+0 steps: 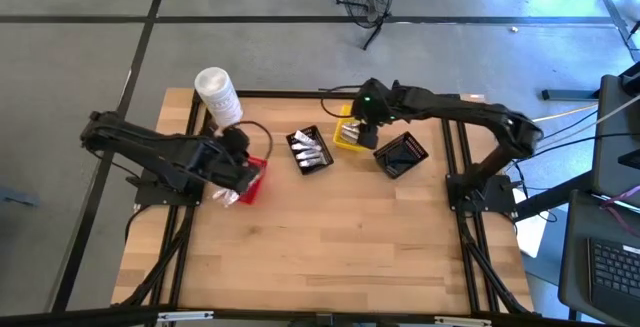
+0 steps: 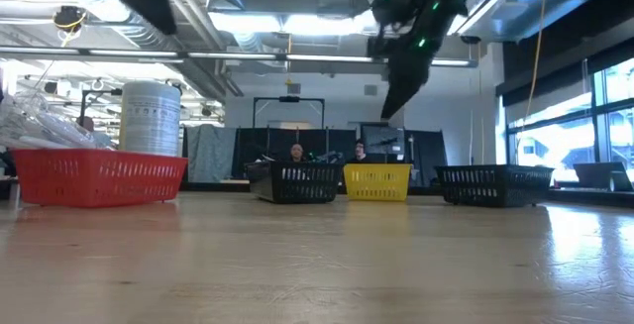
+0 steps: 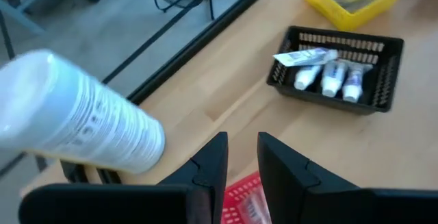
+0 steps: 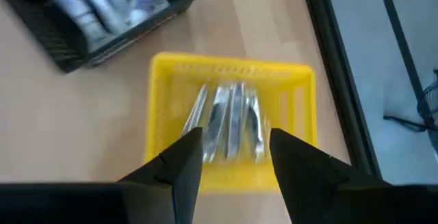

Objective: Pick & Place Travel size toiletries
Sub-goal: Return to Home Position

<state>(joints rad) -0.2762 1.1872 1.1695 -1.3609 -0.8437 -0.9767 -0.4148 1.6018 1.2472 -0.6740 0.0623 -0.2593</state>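
My right gripper (image 4: 236, 140) hangs open just above the yellow basket (image 4: 233, 70), fingers pointing down and touching nothing. Several silvery sachets (image 4: 229, 118) lie flat side by side on that basket's floor. My left gripper (image 3: 243, 145) hovers over the far edge of the red basket (image 1: 257, 182). Its fingers stand a narrow gap apart, and nothing shows between their tips. White tubes (image 3: 328, 77) lie in a black basket (image 1: 310, 150) at the table's middle. A whitish item lies in the red basket (image 3: 239, 190) below the left fingers.
A large white tub (image 1: 217, 95) stands at the far left, close beside the left gripper. A second black basket (image 1: 400, 155) sits right of the yellow one. The near half of the wooden table is bare. People sit in the room behind.
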